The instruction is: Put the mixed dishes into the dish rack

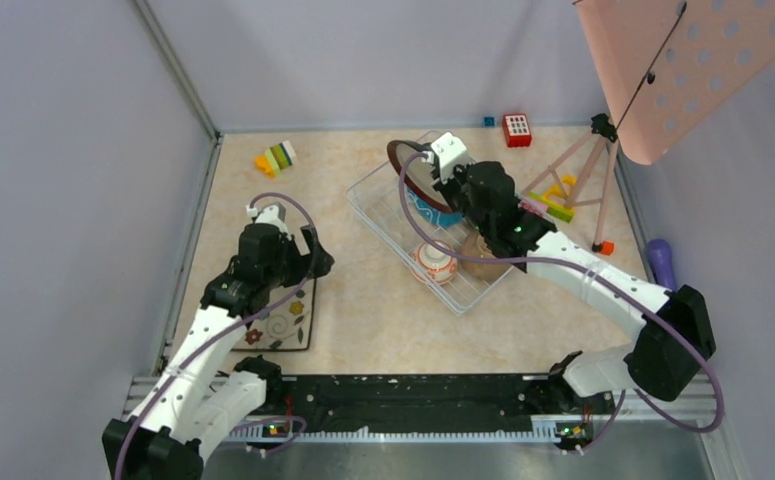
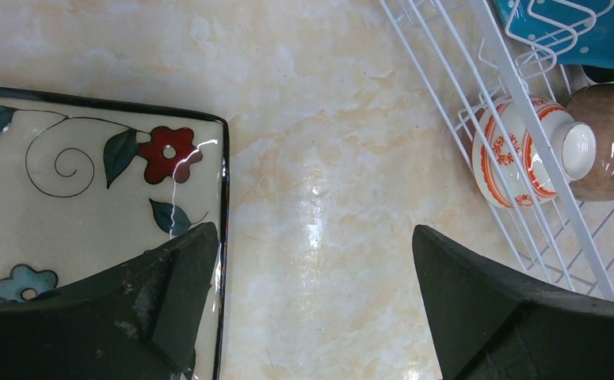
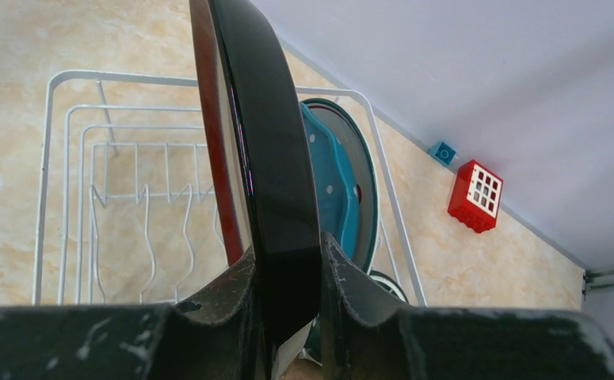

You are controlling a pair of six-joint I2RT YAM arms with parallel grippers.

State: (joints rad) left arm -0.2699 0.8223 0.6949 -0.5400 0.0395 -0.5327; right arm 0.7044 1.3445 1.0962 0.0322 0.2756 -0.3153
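The white wire dish rack [image 1: 395,228] stands at mid-table. In it are the blue white-dotted plate [image 1: 428,210] on edge, the orange-white bowl [image 1: 436,263] and the brown bowl [image 1: 477,254]. My right gripper [image 1: 441,168] is shut on a dark-rimmed round plate [image 1: 403,165], held upright over the rack's far end. In the right wrist view that plate [image 3: 264,119] sits between my fingers [image 3: 240,289], next to the blue plate [image 3: 331,182]. My left gripper [image 2: 315,269] is open and empty, one finger [image 2: 169,301] over the edge of the square leaf-patterned plate [image 2: 89,182], which lies flat [image 1: 288,325].
A pink perforated board [image 1: 683,60] on a tripod [image 1: 588,185] stands at the far right, with toy blocks [image 1: 553,205] under it. A red block [image 1: 516,130] and striped blocks [image 1: 276,157] lie by the back wall. A purple object [image 1: 661,262] lies at the right edge.
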